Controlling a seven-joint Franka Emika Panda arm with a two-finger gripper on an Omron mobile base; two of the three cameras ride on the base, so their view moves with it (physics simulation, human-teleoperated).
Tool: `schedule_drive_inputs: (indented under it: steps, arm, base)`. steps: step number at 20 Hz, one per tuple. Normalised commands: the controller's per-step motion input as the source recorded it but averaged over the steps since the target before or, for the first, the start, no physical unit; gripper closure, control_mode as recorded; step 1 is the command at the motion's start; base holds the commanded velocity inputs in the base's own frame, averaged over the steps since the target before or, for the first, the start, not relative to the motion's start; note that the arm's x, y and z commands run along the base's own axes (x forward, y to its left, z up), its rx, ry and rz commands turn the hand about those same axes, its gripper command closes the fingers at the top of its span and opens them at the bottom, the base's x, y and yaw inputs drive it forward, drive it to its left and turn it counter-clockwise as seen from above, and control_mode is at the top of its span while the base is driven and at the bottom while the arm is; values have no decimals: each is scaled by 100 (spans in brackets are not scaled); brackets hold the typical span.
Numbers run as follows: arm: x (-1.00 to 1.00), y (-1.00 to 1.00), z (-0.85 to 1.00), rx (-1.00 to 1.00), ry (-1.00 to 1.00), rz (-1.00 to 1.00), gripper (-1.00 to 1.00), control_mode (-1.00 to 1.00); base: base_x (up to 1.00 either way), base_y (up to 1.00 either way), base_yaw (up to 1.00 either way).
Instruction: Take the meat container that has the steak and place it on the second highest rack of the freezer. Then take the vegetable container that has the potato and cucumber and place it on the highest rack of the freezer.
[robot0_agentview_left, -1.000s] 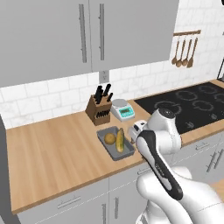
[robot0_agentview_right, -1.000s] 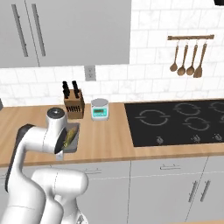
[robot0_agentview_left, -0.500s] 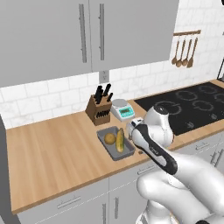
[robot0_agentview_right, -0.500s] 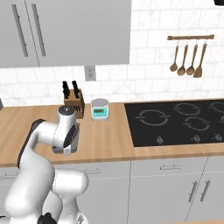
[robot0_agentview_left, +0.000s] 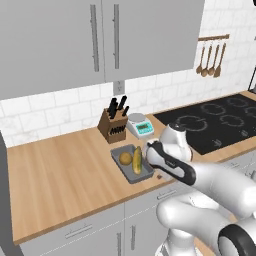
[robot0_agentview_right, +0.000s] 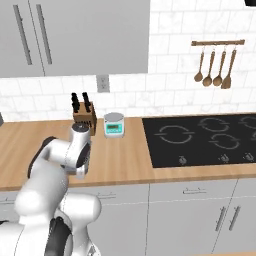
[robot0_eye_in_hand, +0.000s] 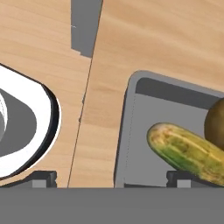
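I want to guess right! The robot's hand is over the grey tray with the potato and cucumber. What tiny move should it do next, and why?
Probably lower straight down so the open fingers straddle the tray's near wall, then close. In the hand view one tip sits over the wooden counter outside the tray and the other inside by the cucumber, beside the potato. Nothing is gripped yet.
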Motion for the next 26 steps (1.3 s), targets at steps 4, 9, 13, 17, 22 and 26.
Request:
schedule_drive_inputs:
  steps: [4, 9, 13, 17, 22, 26]
  arm:
    - [0, 2, -61, -5, 0, 0, -100, -100]
    - [0, 5, -56, -4, 0, 0, -100, -100]
    - [1, 6, -52, -3, 0, 0, -100, -100]
    - [14, 3, -48, -1, 0, 0, -100, -100]
    - [4, 0, -50, 0, -1, 0, -100, -100]
    - [0, 1, -58, -3, 0, 0, 100, -100]
  base:
    - [0, 0, 0]
    - [0, 0, 0]
    - [0, 0, 0]
    - [0, 0, 0]
    - [0, 0, 0]
    - [0, 0, 0]
